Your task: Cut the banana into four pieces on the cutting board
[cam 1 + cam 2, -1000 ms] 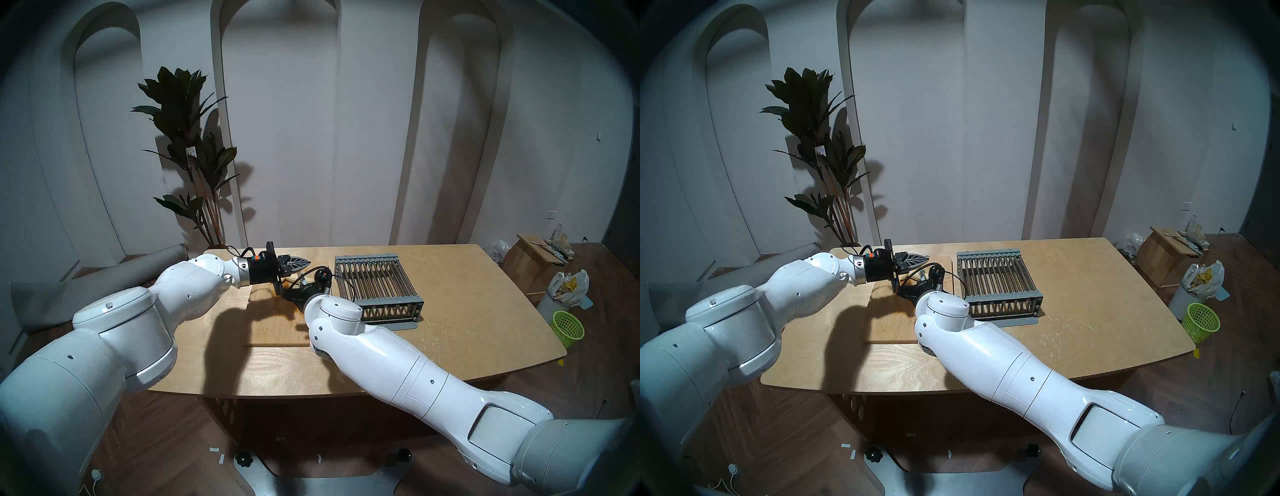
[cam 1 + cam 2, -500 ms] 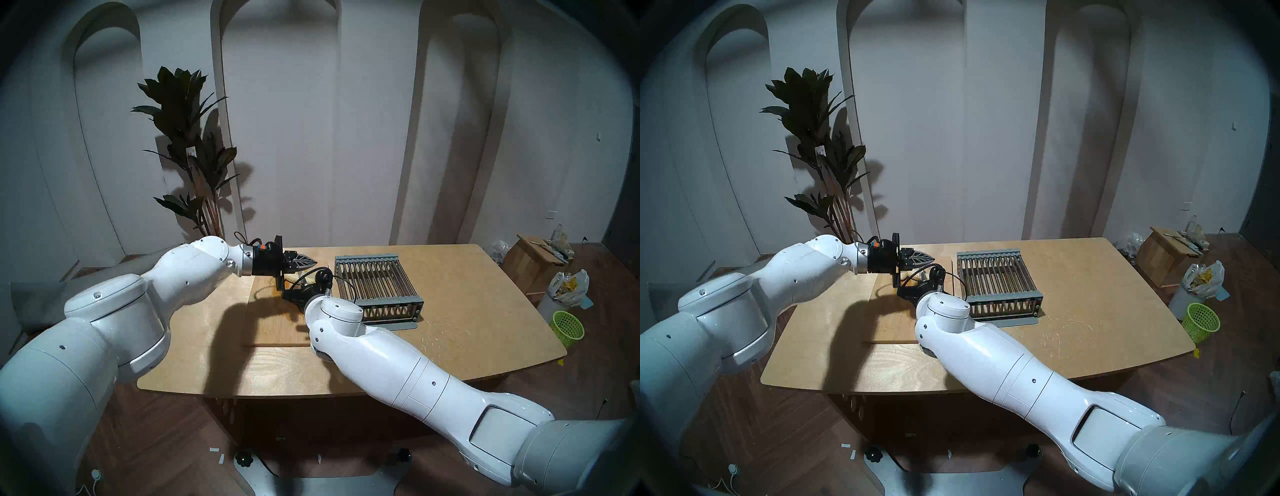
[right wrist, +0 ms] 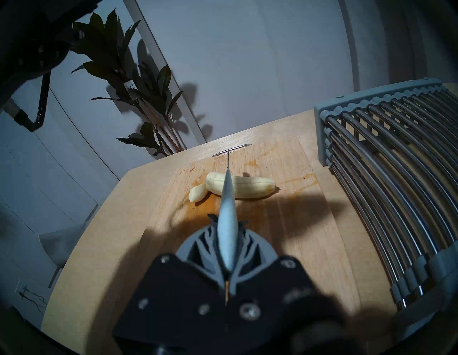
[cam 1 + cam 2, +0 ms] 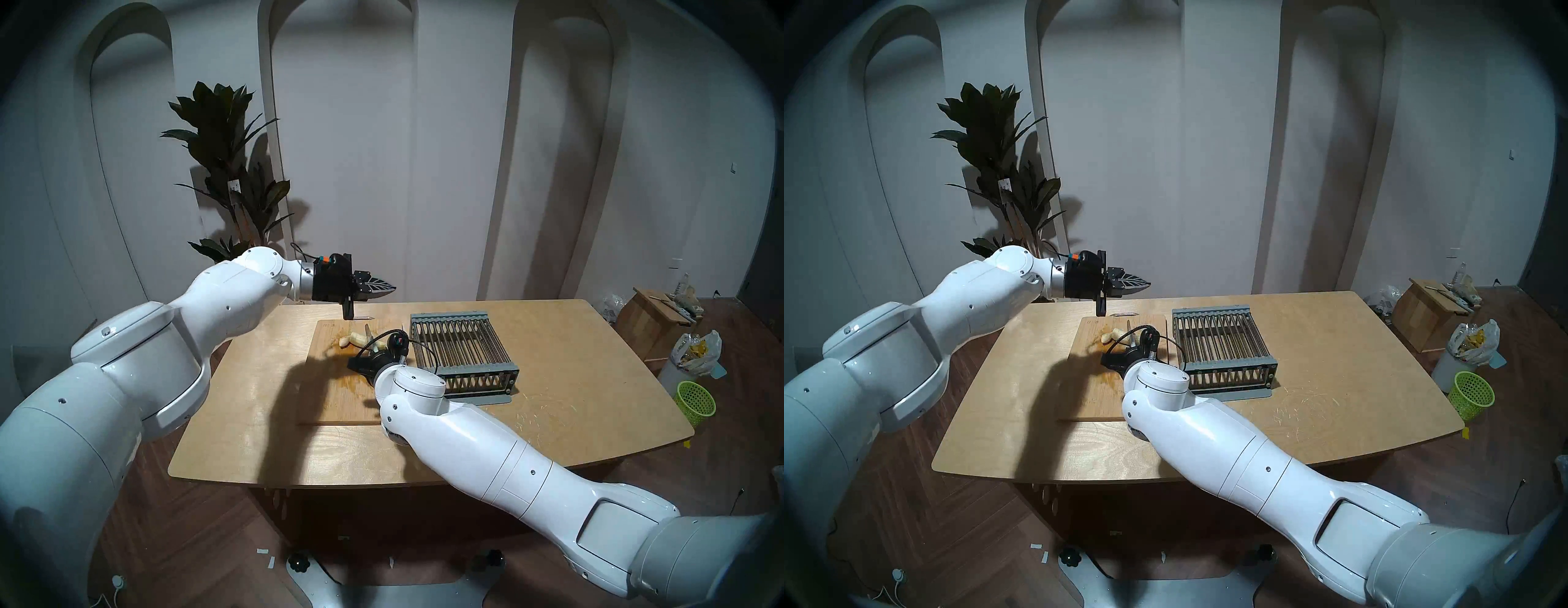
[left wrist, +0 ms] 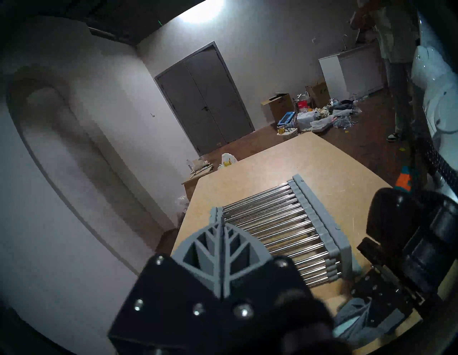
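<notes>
The peeled banana (image 3: 250, 189) lies across the far end of the bamboo cutting board (image 3: 285, 230), with a small cut-off piece (image 3: 197, 193) at its left end. My right gripper (image 3: 226, 221) is shut on a grey knife (image 3: 226, 198). The blade crosses the banana near its left end. From the head, the banana (image 4: 355, 339), the knife (image 4: 368, 331) and the board (image 4: 335, 395) show just beyond my right wrist. My left gripper (image 4: 384, 288) is shut and empty, raised above the board's far edge. The banana (image 4: 1113, 336) and the left gripper (image 4: 1140, 283) also show in the other head view.
A grey slatted metal rack (image 4: 462, 348) stands right of the board, close to my right wrist. A potted plant (image 4: 231, 178) stands behind the table's far left corner. A green basket (image 4: 695, 401), bags and boxes are on the floor at the right.
My left arm has risen from low over the board, uncovering the banana. The right arm with the knife has hardly moved.
</notes>
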Tool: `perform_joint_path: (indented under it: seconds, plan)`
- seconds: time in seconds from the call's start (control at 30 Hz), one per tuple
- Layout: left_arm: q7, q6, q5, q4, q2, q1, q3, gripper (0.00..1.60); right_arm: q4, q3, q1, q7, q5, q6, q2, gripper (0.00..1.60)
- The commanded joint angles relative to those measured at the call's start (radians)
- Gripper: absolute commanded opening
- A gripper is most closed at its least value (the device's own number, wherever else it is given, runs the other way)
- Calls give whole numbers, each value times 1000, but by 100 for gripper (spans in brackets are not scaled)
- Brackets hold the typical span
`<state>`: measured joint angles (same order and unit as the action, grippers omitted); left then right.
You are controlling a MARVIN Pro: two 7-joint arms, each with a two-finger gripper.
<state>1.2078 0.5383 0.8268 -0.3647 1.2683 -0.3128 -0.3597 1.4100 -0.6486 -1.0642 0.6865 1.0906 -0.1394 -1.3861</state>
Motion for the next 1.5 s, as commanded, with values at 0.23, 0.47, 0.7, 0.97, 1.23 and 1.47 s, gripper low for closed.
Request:
perform_joint_path:
  seconds: [0.23, 0.47, 0.7, 0.97, 1.23, 1.47]
  plan:
    - [38, -67, -6, 87, 66, 10, 16, 0, 35, 5, -6, 7, -2, -1, 2, 0]
    - [50, -72, -6, 124, 89, -39, 32, 0, 41, 6, -9, 13, -1, -1, 5, 0]
    - [55, -76, -3, 150, 113, -79, 42, 0, 46, 7, -11, 16, 0, -3, 8, 0]
    - [51, -83, -2, 177, 133, -105, 50, 0, 50, 8, -14, 21, 0, -4, 11, 0]
    - [45, -74, -13, 199, 140, -129, 69, 0, 60, 6, -14, 24, 1, -4, 15, 0]
    - [38, -53, -24, 217, 138, -144, 90, 0, 64, 5, -16, 25, 4, -5, 15, 0]
